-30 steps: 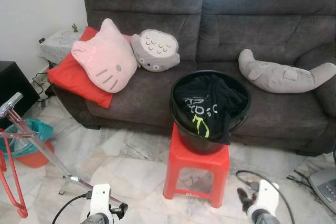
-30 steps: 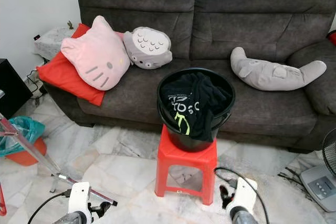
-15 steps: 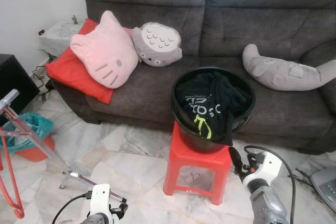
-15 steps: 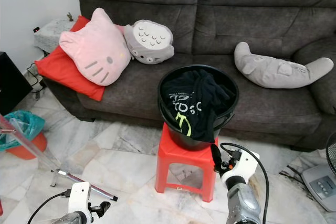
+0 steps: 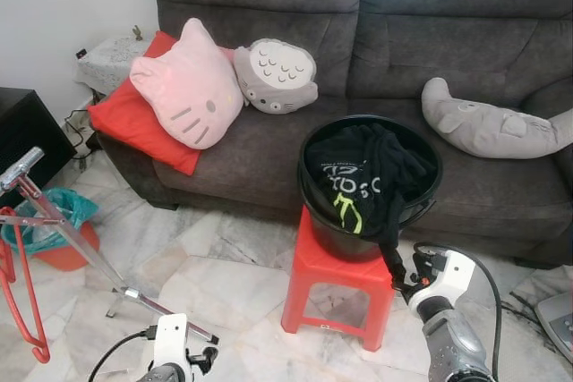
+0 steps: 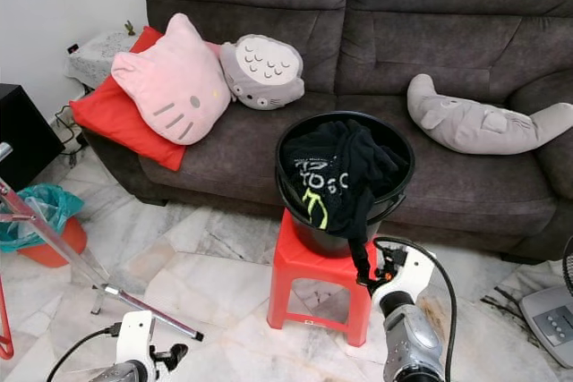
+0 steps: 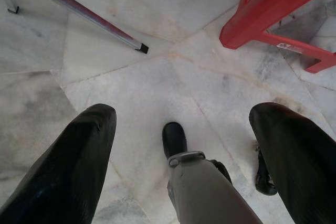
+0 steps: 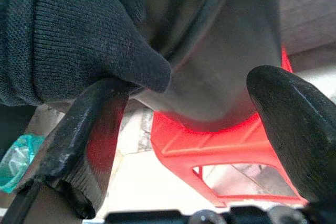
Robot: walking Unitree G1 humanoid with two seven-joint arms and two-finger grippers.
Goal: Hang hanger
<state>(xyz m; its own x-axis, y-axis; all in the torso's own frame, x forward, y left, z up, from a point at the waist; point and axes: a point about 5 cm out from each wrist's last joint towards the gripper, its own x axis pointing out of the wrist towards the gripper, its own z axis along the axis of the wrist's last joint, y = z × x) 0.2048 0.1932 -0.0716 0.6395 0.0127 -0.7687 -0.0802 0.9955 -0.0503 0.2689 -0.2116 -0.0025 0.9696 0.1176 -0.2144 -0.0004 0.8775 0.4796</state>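
Note:
A red hanger hangs at the far left on a silver drying rack. A black bucket with a black garment draped over its rim stands on a red stool. My right gripper is open at the bucket's lower right side, beside the garment's hanging corner. In the right wrist view that cloth touches one finger, and the other finger stands apart by the bucket wall. My left gripper is open and hangs low over the marble floor.
A grey sofa behind the stool holds a pink cat cushion, a red cushion, a grey round plush and a grey seal plush. A rack foot lies near my left arm. A teal bag sits at left.
My right arm has risen from low near the floor to the bucket's side and closed in on the garment's hanging corner. The camera has shifted a little. The left arm is still.

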